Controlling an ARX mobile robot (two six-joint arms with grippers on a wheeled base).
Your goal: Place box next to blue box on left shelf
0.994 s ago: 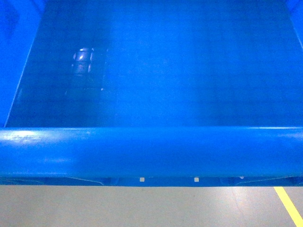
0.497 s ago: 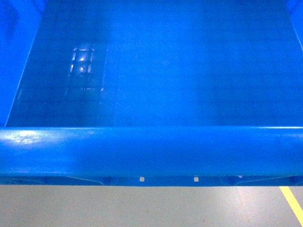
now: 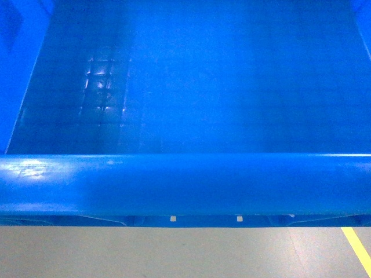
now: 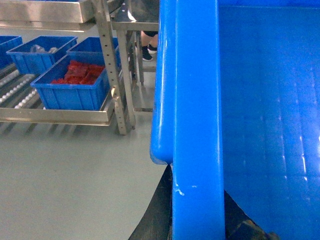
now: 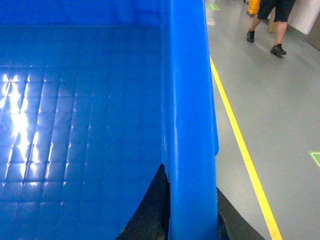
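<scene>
The box (image 3: pixel 185 185) fills nearly the whole head view, its thick rounded near rim running edge to edge above a strip of grey floor (image 3: pixel 174 255); it is carried clear of the floor between the two arms. A yellow floor line (image 3: pixel 356 249) crosses the lower right corner of that strip.

In the left wrist view the left pincer (image 4: pixel 197 220) straddles the box's left rim, one dark finger showing outside the wall and one inside; the jaws are closed on that rim. In the right wrist view the right pincer (image 5: pixel 192 220) sits the same way over the right rim, dark fingers on both faces of the wall, gripping it.

To the left, well apart from the box, stands the left shelf (image 4: pixel 55 116), a grey metal rack with white rollers visible at its far left edge. On it sit a blue bin holding red items (image 4: pixel 75 87) and, just beside and behind, further blue bins (image 4: pixel 35 52). Open floor lies between the rack's upright post (image 4: pixel 112 65) and the box.

To the right, a person (image 5: pixel 270 22) walks on the floor beyond the yellow line, well apart.

The box is bright blue and empty, with a grid-embossed floor showing glare patches.
</scene>
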